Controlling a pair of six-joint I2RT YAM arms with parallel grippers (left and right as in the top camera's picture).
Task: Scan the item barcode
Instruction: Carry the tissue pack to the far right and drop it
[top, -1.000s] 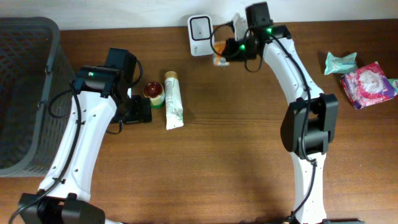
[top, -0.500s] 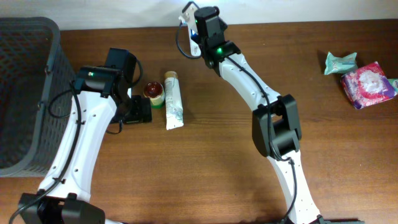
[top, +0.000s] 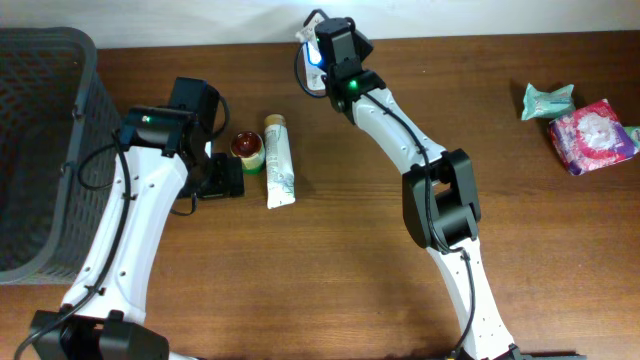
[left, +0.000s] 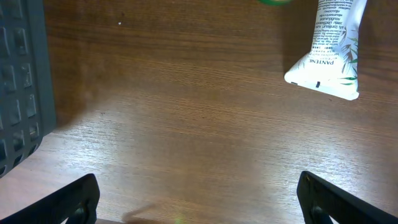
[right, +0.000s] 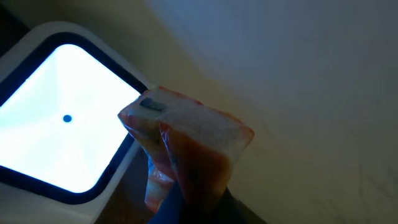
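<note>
Right gripper is pinched shut on a small orange packet, holding it just in front of the glowing white window of the barcode scanner at the far edge of the wooden table. Left gripper hangs with its fingers spread wide, gripping nothing, near a white tube and a red-lidded jar. A dark basket stands at the left.

Mock shop checkout indicated: lit barcode scanner, shopping basket, toiletry tube laid on wooden table.
</note>
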